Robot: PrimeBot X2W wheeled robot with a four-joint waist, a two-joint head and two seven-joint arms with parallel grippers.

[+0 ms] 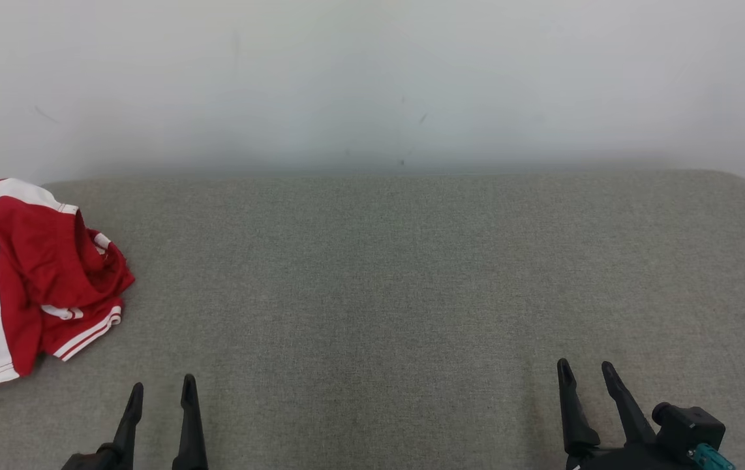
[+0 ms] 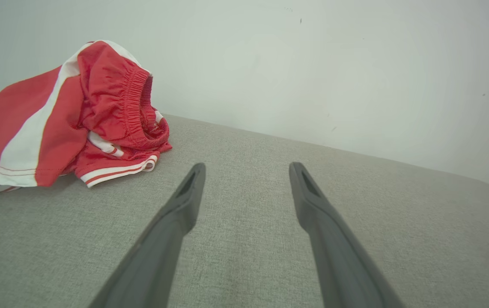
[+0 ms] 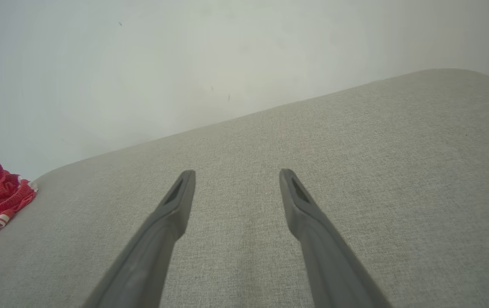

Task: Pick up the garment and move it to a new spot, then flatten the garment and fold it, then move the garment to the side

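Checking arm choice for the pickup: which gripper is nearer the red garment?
The left gripper: it sits just short of the crumpled red garment, while the right gripper is far off on the opposite side.

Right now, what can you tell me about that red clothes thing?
The red garment looks like thin sporty shorts: a gathered elastic waistband, a broad white side stripe, thin white bands at the hems. It lies crumpled in a loose heap, waistband propped up, at the far left of the grey woven surface.

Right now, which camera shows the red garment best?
Left wrist view: the garment is close, nearly whole, waistband and stripes clear. Head view crops it at the left edge; right wrist view catches a small corner.
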